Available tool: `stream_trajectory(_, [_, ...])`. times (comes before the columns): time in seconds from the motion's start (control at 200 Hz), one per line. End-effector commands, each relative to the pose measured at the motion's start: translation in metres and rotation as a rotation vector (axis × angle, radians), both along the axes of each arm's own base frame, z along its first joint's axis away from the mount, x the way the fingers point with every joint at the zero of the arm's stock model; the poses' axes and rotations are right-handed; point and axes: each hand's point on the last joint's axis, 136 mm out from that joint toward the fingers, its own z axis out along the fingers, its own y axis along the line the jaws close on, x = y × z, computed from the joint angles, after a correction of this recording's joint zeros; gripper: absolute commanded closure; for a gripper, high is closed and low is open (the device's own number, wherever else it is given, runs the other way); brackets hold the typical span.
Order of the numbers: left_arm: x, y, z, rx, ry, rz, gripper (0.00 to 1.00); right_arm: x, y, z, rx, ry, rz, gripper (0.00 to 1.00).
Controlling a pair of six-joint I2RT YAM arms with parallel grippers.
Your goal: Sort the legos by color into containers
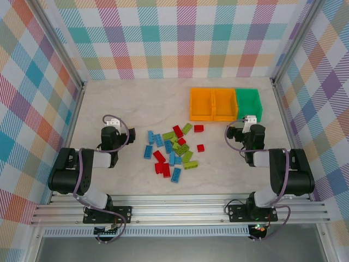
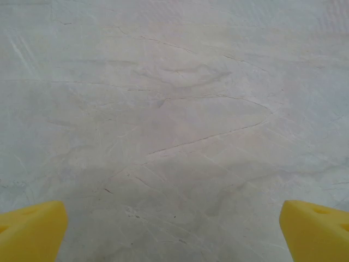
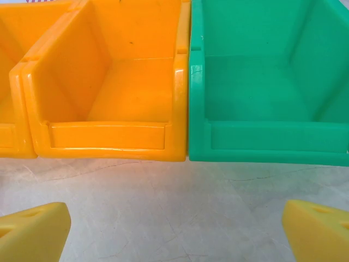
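Left jaws stand fully spread and empty over bare table. Right jaws are equally wide and empty, facing the middle orange bin and the green bin; judged a ready posture before any pick. The legos lie loose between the arms, near the containers but in none, their long axes pointing every way. The bin row runs left to right, low fronts toward the arms.

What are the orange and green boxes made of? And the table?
The orange bins and the green bin look like smooth, shiny plastic: light glints on their rims. The table looks like matte stone or marble-print laminate, with thin dark veins.
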Motion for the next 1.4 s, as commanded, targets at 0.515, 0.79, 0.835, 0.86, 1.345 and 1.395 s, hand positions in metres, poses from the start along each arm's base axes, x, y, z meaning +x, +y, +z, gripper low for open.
stream_trajectory(0.515, [0.004, 0.000, 0.009, -0.011, -0.039, 0.004, 0.00, 0.004, -0.001, 0.019, 0.000, -0.049, -0.013, 0.00])
stream_trajectory(0.79, [0.002, 0.002, 0.014, -0.009, -0.053, 0.015, 0.00, -0.056, -0.021, 0.087, 0.241, 0.012, -0.248, 0.00])
stream_trajectory(0.835, [0.000, 0.004, 0.023, -0.006, -0.071, 0.026, 0.00, -0.072, -0.013, 0.096, 0.341, 0.083, -0.254, 0.00])
stream_trajectory(0.86, [-0.003, 0.005, 0.029, -0.003, -0.074, 0.041, 0.00, -0.080, -0.001, 0.102, 0.389, 0.123, -0.205, 0.00])
stream_trajectory(1.345, [-0.084, -0.080, 0.081, -0.408, 0.456, 0.201, 0.02, -0.169, 0.163, 0.078, 0.180, 1.010, 0.255, 0.00])
stream_trajectory(1.395, [-0.089, -0.102, 0.075, -0.400, 0.504, 0.138, 0.02, -0.160, 0.164, 0.067, 0.150, 0.996, 0.226, 0.00])
